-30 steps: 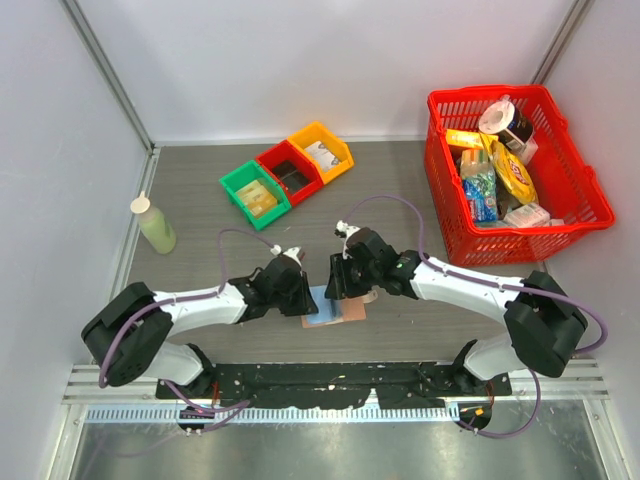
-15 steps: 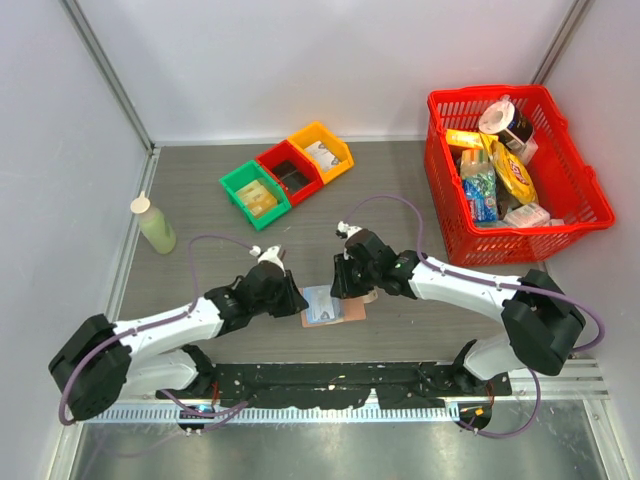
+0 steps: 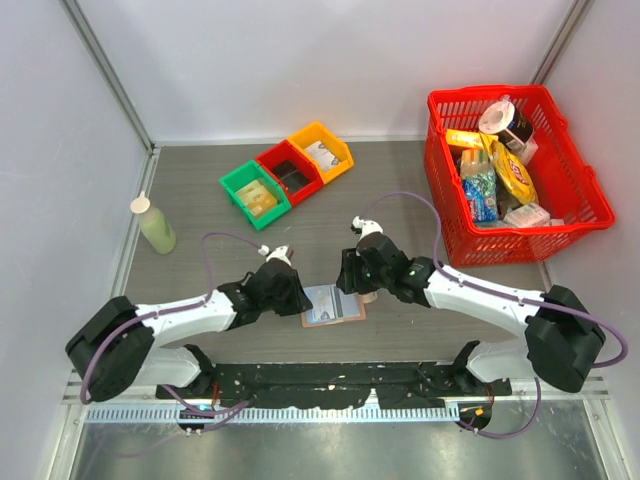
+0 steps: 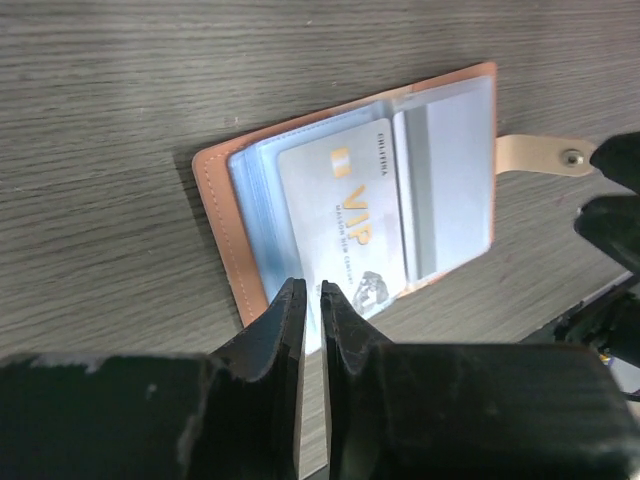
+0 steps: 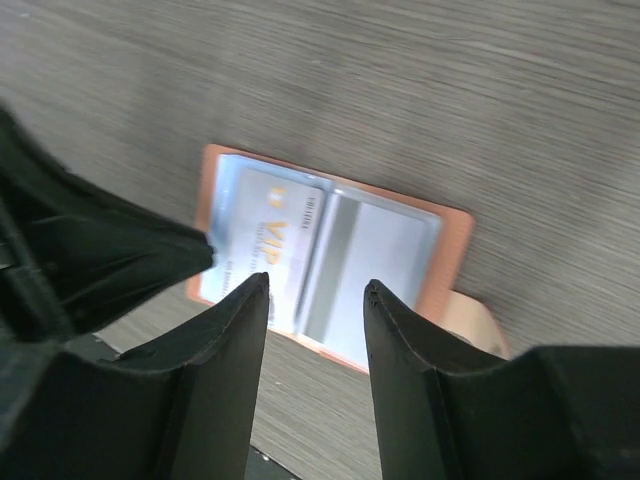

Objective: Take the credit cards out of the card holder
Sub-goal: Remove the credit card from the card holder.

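The card holder (image 3: 345, 313) lies open flat on the table between my two grippers, tan border up, snap tab (image 4: 540, 155) to its right. A pale VIP credit card (image 4: 345, 220) sits in its left clear sleeve. A second pale card with a dark stripe (image 4: 440, 180) sits in the right sleeve. My left gripper (image 4: 305, 290) is shut to a thin slit, with its tips at the holder's near edge by the VIP card. My right gripper (image 5: 315, 290) is open and empty, hovering over the holder's right half, beside the VIP card (image 5: 275, 235).
Green (image 3: 255, 195), red (image 3: 290, 172) and yellow (image 3: 322, 150) bins stand at the back centre. A red basket (image 3: 585, 205) full of groceries is at the back right. A pale green bottle (image 3: 155, 225) stands at the left.
My left gripper drew back left, then returned to the holder's left edge. My right gripper shifted a little right and back, uncovering more of the holder and the card.
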